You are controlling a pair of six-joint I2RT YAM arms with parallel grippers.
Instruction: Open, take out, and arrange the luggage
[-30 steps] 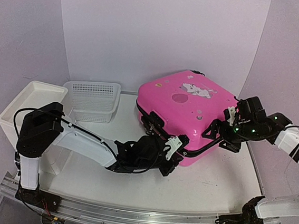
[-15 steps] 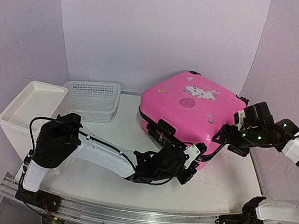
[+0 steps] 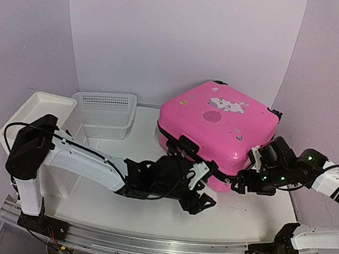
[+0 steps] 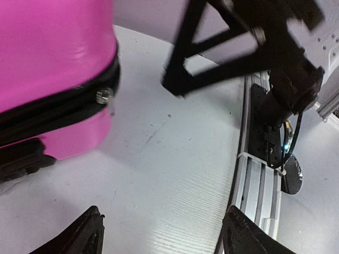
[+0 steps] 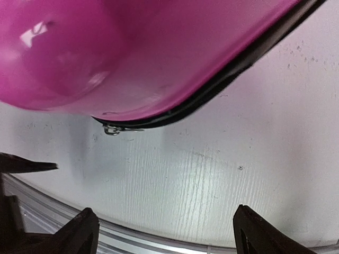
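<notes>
top view: the pink luggage (image 3: 218,122) lies flat, lid down, right of centre on the white table (image 3: 138,142). the left gripper (image 3: 201,187) sits just below its near edge at mid-frame, fingers spread wide, holding nothing. the right gripper (image 3: 244,170) is at the case's lower right corner, equally wide and empty. a mesh basket (image 3: 104,113) stands at the left.

left wrist view: fingers (image 4: 87,235) wide apart along the bottom, bare table between; the luggage fills the upper left.

right wrist view: fingers (image 5: 79,233) wide apart; the luggage spans the top, a small zipper pull (image 5: 114,128) at its black seam.
</notes>
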